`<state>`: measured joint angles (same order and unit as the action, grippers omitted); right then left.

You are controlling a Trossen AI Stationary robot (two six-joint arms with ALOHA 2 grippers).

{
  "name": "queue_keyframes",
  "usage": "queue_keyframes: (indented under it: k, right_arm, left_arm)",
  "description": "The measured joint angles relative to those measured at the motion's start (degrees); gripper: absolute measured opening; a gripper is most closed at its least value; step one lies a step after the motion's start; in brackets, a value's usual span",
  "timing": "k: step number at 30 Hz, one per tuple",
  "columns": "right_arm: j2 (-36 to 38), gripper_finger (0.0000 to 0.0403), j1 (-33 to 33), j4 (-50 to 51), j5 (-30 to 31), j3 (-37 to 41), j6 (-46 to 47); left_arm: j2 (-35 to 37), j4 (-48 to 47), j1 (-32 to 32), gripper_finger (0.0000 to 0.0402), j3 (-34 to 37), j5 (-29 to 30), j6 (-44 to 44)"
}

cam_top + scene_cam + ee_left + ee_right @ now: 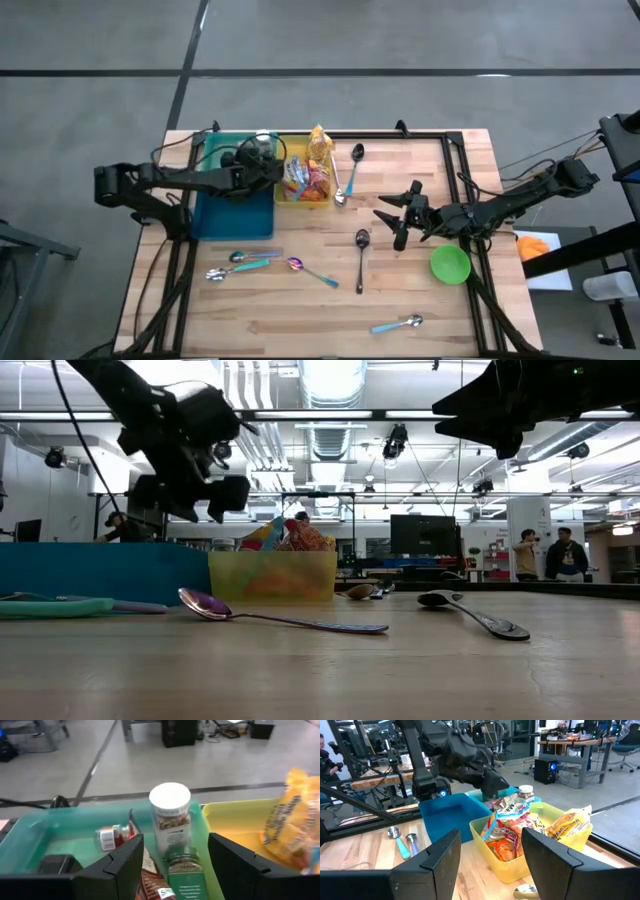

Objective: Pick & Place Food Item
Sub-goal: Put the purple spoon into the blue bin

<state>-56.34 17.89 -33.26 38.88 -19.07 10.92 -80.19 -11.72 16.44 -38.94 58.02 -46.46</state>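
**Left gripper open over the teal bin, right gripper open mid-table**

At the left of the high view, the left arm reaches rightward from the table's left edge, and the left gripper [262,160] hangs over the far right corner of the teal bin [215,215]. In the left wrist view its fingers [125,865] stand apart with nothing between them. Below them a white-lidded spice jar [170,817] stands upright in the bin, a green-capped jar [186,872] lies just in front of it, and a small red-labelled bottle [111,837] lies on its side to their left.

Just right of the teal bin, touching it, sits the yellow bin [305,185], heaped with snack packets [512,827]; an orange-yellow bag [319,145] leans at its upper edge.

Along the lower left of the table lie teal-handled spoons [240,262]. A metal spoon [354,160] lies just right of the yellow bin, a dark spoon [361,255] lies at centre, and another spoon [400,324] lies near the lower edge.

Right of centre, the right gripper [392,215] hovers above bare wood, fingers spread and empty, pointing toward the bins. A green bowl [450,264] sits just below the right arm.
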Motion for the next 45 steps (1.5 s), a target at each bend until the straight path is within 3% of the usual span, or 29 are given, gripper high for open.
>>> queue_keyframes:
  k: [12,20,26,39,45]
  right_arm:
    - [0.0,0.0206,0.0,0.0,0.0,0.0,0.0]
    - [0.0,0.0206,0.0,0.0,0.0,0.0,0.0]
    - [0.0,0.0206,0.0,0.0,0.0,0.0,0.0]
    - [0.0,0.0206,0.0,0.0,0.0,0.0,0.0]
    - [0.0,0.0206,0.0,0.0,0.0,0.0,0.0]
  left_arm:
    - [8.5,0.1,-5.3,0.0223,0.0,-4.8,6.2]
    - [13.0,0.2,-12.1,0.0223,0.0,-12.8,10.6]
    - [14.8,0.3,-18.4,0.0223,0.0,-14.8,11.1]
    - [15.1,0.3,-28.5,0.0223,0.0,-29.2,15.5]
    - [15.1,1.6,-35.1,0.0223,0.0,-27.3,15.0]
